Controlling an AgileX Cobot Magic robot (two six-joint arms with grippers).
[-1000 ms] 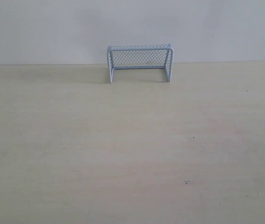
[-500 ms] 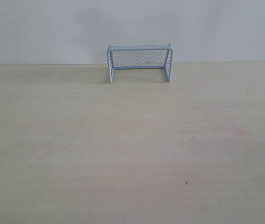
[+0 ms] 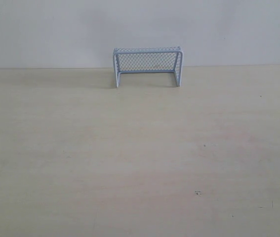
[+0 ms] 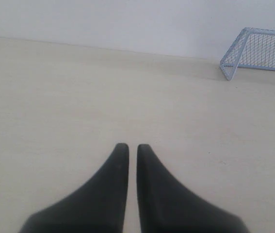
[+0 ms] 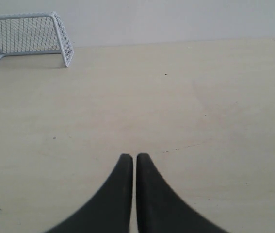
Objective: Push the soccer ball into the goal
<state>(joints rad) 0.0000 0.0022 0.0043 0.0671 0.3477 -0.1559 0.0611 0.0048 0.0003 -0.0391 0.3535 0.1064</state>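
Note:
The goal [image 3: 147, 66], a small pale blue-white frame with mesh netting, stands at the far edge of the table against the wall, its mouth facing the camera. It also shows in the left wrist view as the goal [image 4: 261, 52] and in the right wrist view as the goal [image 5: 25, 36]. No soccer ball is visible in any view. My left gripper [image 4: 129, 146] is shut with nothing between its black fingers, hovering over bare table far from the goal. My right gripper [image 5: 134, 157] is likewise shut and empty. Neither gripper appears in the exterior view.
The pale wooden table [image 3: 140, 158] runs from the front to a plain white wall [image 3: 140, 29] behind the goal. A few small dark specks [image 3: 197, 192] mark the surface.

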